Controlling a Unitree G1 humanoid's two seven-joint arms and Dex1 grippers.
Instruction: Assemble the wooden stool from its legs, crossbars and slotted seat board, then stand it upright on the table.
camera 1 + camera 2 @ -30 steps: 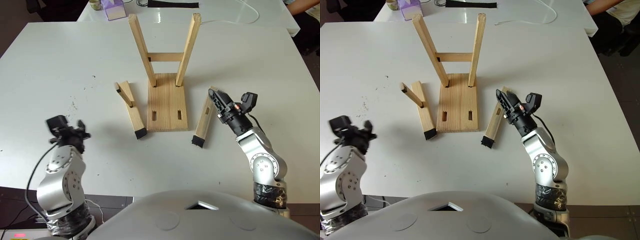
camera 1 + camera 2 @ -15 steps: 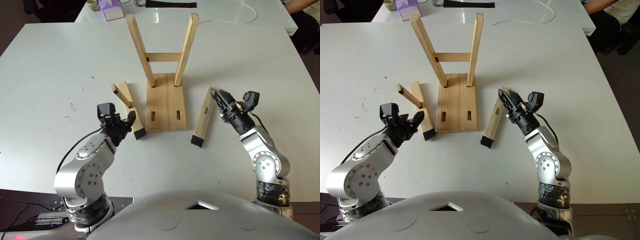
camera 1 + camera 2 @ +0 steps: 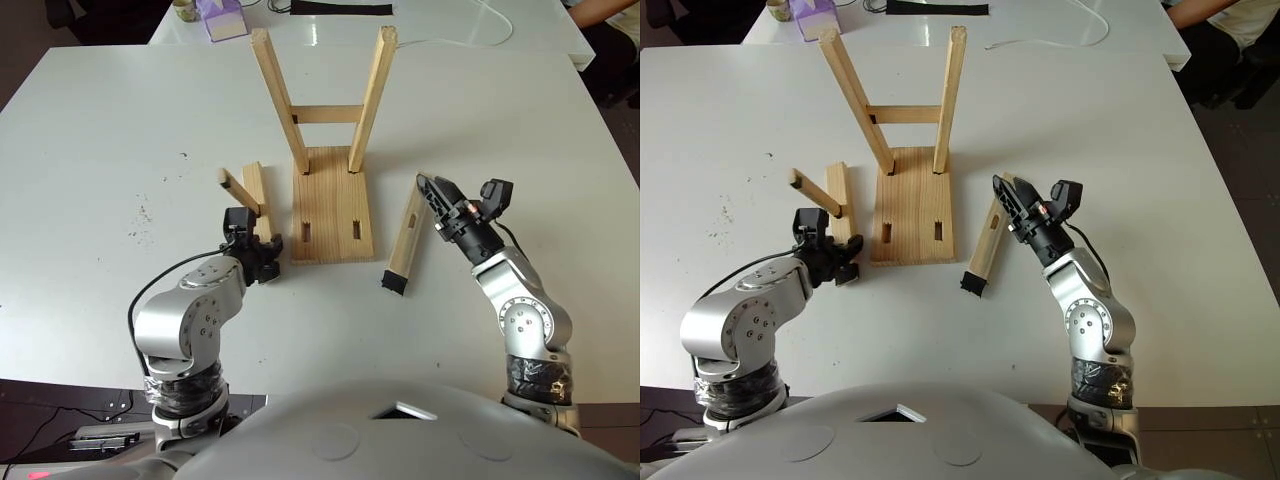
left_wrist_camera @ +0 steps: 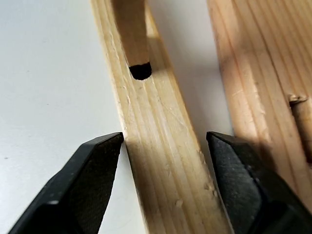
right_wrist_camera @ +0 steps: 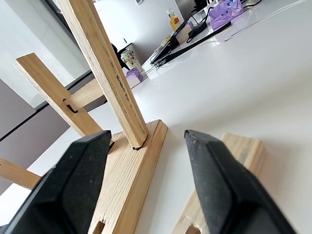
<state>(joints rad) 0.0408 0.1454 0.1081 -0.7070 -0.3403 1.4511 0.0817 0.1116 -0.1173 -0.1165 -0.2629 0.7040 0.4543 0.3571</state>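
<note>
Left gripper [image 3: 257, 262]: nearest to me, low on the table [image 3: 120, 150], fingers spread astride the left leg [image 3: 257, 200] near its foot end. In the wrist view one pad sits at each edge of the wood, and I judge it is not yet squeezing.
Left leg: lies flat just beside the seat board [image 3: 332, 210], with a crossbar stub [image 3: 235, 187] sticking out of its mortise and away from the board.
Right gripper [image 3: 432, 190]: jaws apart, hovering at the far end of the right leg [image 3: 405, 245], gripping nothing.
Right leg: flat on the table, just right of the board, black-capped foot toward me.
Seat board: flat, its two near slots [image 3: 306, 232] unfilled.
Standing pair [image 3: 328, 114]: two legs joined by a crossbar, planted in the board's far slots and leaning away from me.
Change: a second ago my left arm was back near the table edge. It has swung in and now brackets the leg. The right arm has barely moved.
Meaning: I read this as the pick-up of the second leg set. About half the stool is built.
Hidden: my own gripper covers the left leg's foot. I cannot tell how deep the stub sits, and the right leg's far tip is partly behind the fingers.
</note>
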